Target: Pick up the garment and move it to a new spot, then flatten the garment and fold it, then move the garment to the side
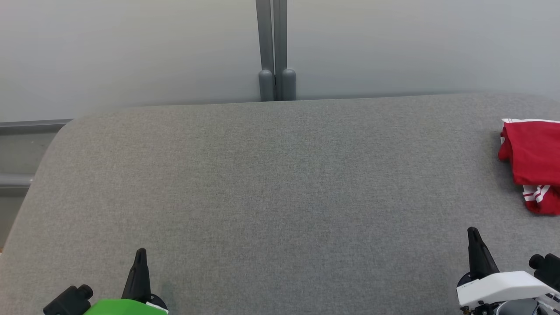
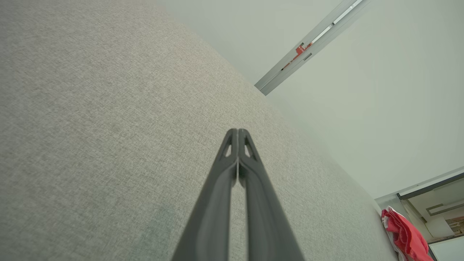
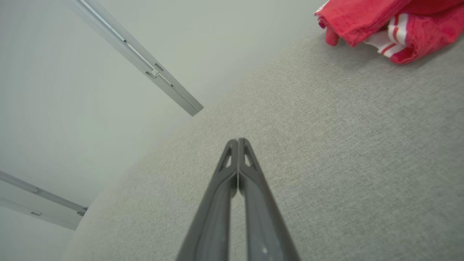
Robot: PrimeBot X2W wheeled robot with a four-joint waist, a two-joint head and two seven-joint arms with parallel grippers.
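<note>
The garment (image 1: 533,162) is red with white stripes and lies folded in a bundle at the far right edge of the grey table (image 1: 280,188). It also shows as the red garment (image 3: 384,25) at the top right of the right wrist view and as a small red garment (image 2: 404,233) at the lower right of the left wrist view. My right gripper (image 1: 473,234) is shut and empty, below and left of the garment, apart from it. My left gripper (image 1: 141,254) is shut and empty at the lower left, far from the garment. Shut fingertips show in both wrist views (image 2: 237,131) (image 3: 237,140).
A pale grey wall with a vertical grey post (image 1: 275,52) stands behind the table's far edge. The table's left corner is rounded, with grey rails (image 1: 26,127) beyond it. The garment reaches the picture's right border.
</note>
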